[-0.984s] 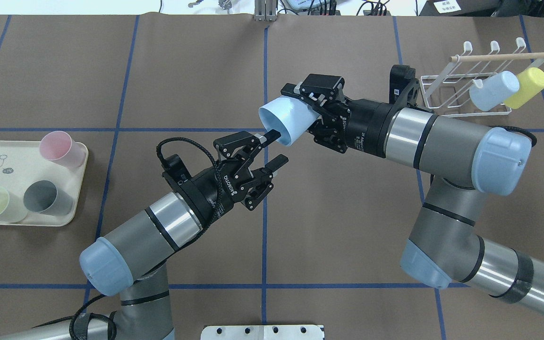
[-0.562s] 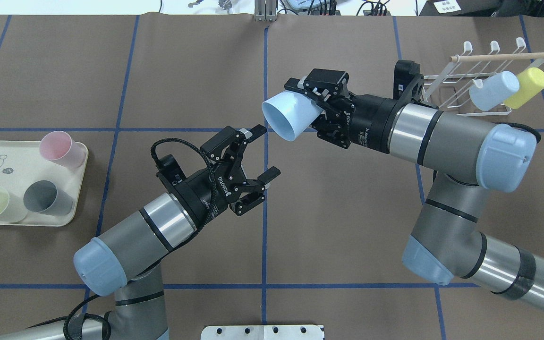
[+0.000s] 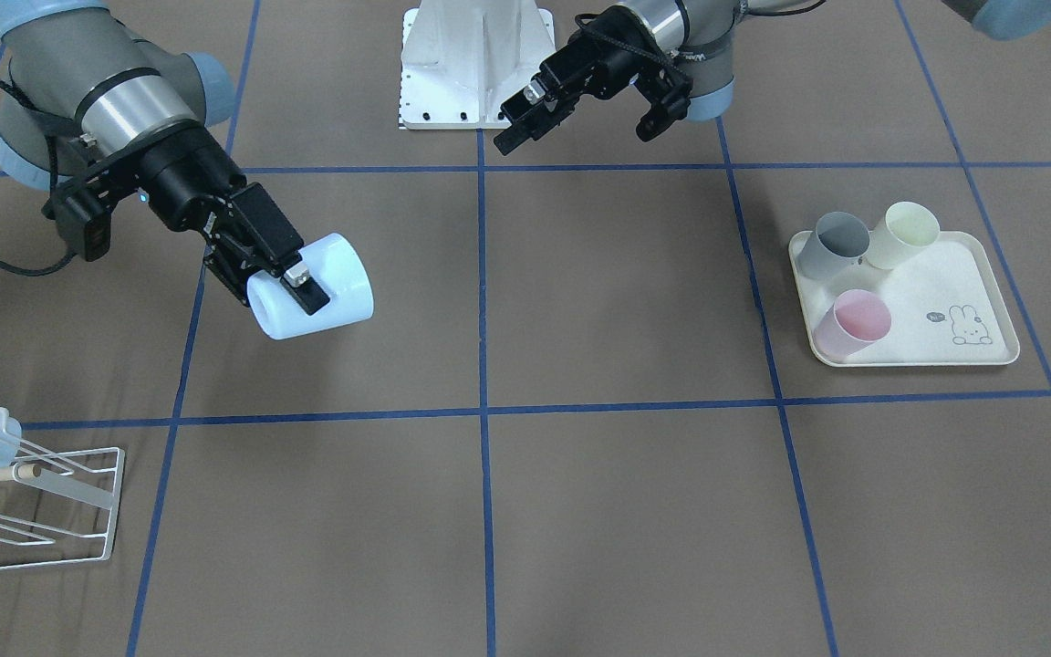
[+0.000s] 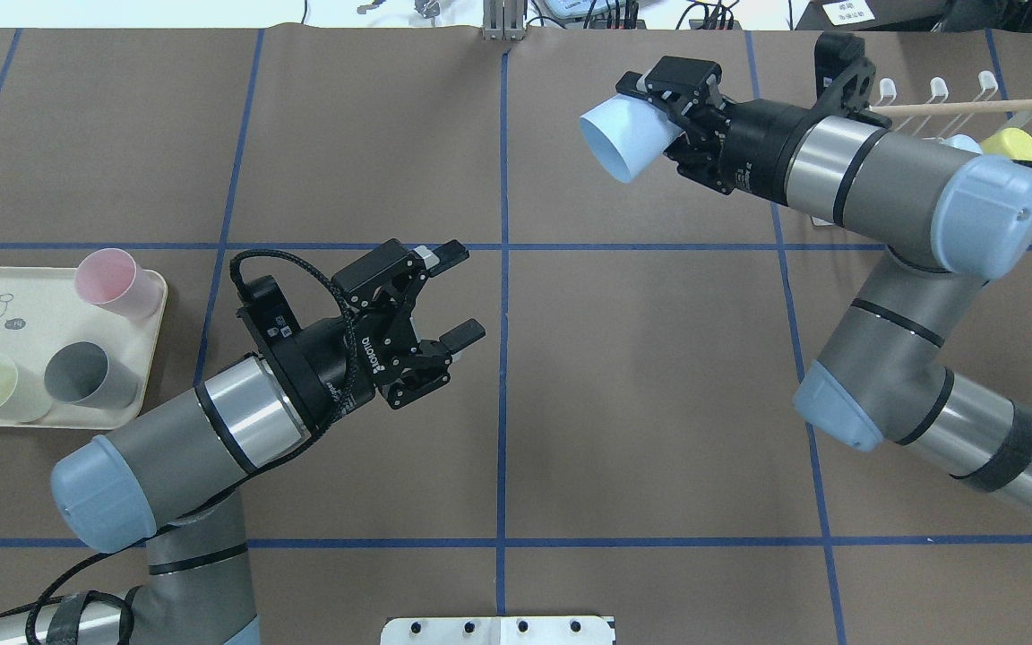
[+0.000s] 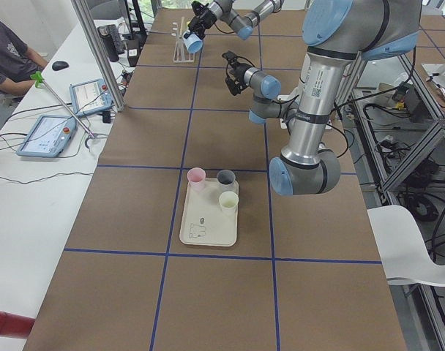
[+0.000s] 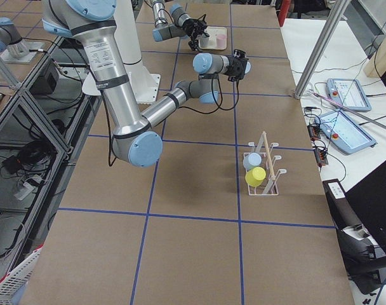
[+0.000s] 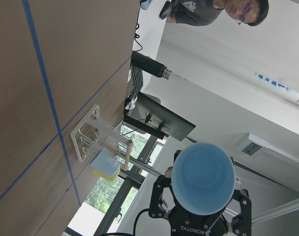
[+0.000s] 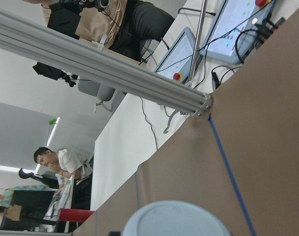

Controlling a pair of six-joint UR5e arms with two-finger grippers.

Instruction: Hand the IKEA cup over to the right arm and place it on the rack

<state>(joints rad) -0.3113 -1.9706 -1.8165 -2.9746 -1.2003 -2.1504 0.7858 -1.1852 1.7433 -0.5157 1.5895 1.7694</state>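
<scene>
One cup [image 4: 616, 143] sits pinched in right end effector [image 4: 650, 133]; left end effector [image 4: 462, 293] spread.

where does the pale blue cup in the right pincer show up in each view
Front-facing: cup left of centre.
Overhead: upper right.
Exterior left: tiny, far top.
Exterior right: cannot make it out.
Left wrist: lower right, mouth toward camera.
Right wrist: bottom edge, cropped.
Landmark: the rack, just right of the cup overhead, lower left in front-facing.
</scene>
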